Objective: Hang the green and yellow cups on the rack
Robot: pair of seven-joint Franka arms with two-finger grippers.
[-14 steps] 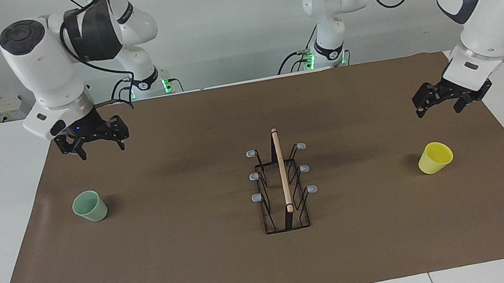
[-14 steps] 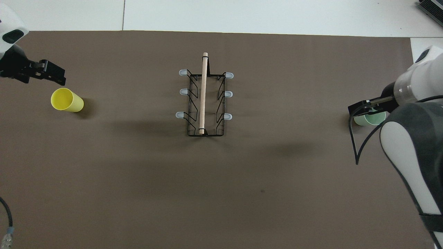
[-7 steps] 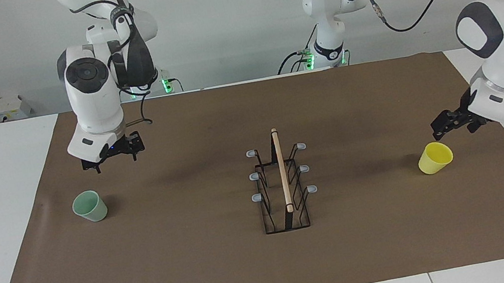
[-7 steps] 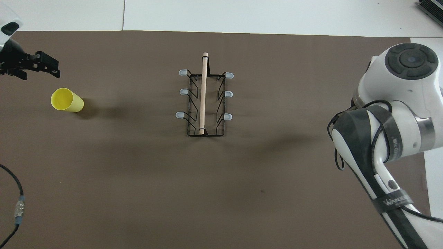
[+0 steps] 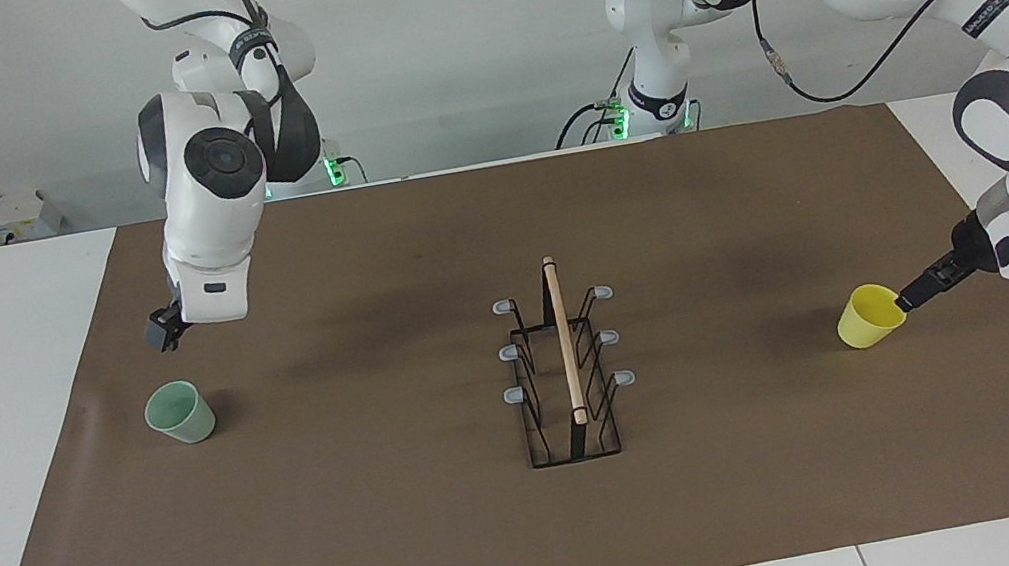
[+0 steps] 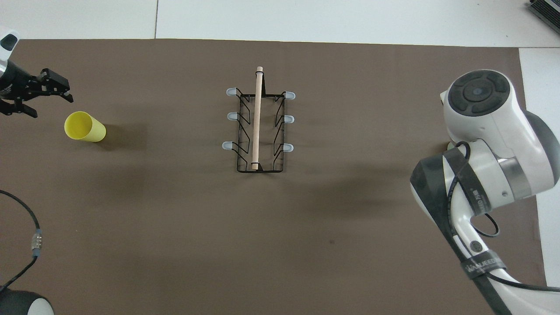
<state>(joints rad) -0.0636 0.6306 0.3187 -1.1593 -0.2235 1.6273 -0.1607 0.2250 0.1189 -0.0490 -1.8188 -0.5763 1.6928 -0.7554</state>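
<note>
- Facing view: the rack (image 5: 565,377) stands at the middle of the brown mat (image 5: 404,542), its wooden rod running toward and away from the robots, grey-tipped prongs on both sides, none bearing a cup.
- Facing view: the green cup (image 5: 179,412) stands upright on the mat toward the right arm's end of the table, well apart from the rack.
- Facing view: the right gripper (image 5: 164,331) hangs over the mat just beside the green cup, clear of it; seen edge-on, so its jaws cannot be judged here.
- Facing view: the yellow cup (image 5: 871,315) stands upright toward the left arm's end, mouth up.
- Facing view: the left gripper (image 5: 922,288) is well above the mat, its tip clear of the yellow cup.
- Overhead view: the left gripper (image 6: 43,94) shows two fingers spread apart, empty, just beside the yellow cup (image 6: 84,127) and a little farther out.
- Overhead view: the rack (image 6: 258,127) sits mid-mat with all six prongs free.
- Overhead view: the right arm's bulk covers the green cup and the right gripper; those jaws stand at their widest, holding nothing.
</note>
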